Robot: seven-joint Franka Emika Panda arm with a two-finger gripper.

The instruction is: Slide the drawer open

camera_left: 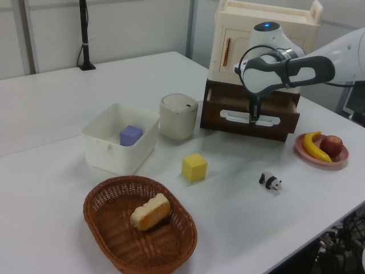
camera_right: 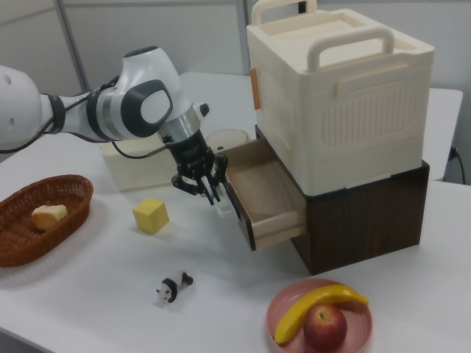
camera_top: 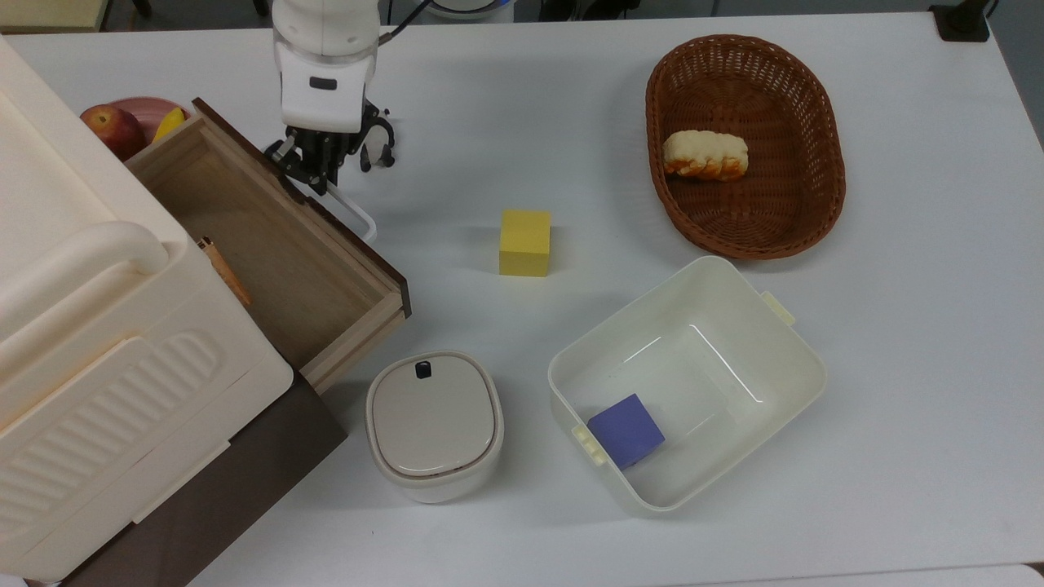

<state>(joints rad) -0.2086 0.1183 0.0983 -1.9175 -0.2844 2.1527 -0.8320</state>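
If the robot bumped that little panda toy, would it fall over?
Probably. The panda figurine looks tiny and likely light next to the yellow block, so a nudge might tip or skid it across the smooth white table. It looks stiff, not floppy.

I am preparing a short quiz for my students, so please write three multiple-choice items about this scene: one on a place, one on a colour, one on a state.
1. Where does the purple cube lie?
A. in the wicker basket
B. in the open white tub
C. in the drawer

2. What colour is the cube that stands alone on the table?
A. yellow
B. red
C. green

3. In what state is the drawer?
A. fully shut
B. taken out and lying on the table
C. pulled partly out, with the gripper at its white handle

Key:
1 B, since the top view shows the purple cube on the tub's floor.
2 A, since the lone cube is yellow in all three views.
3 C, since the right view shows the pale inside of the drawer exposed below the cream case.
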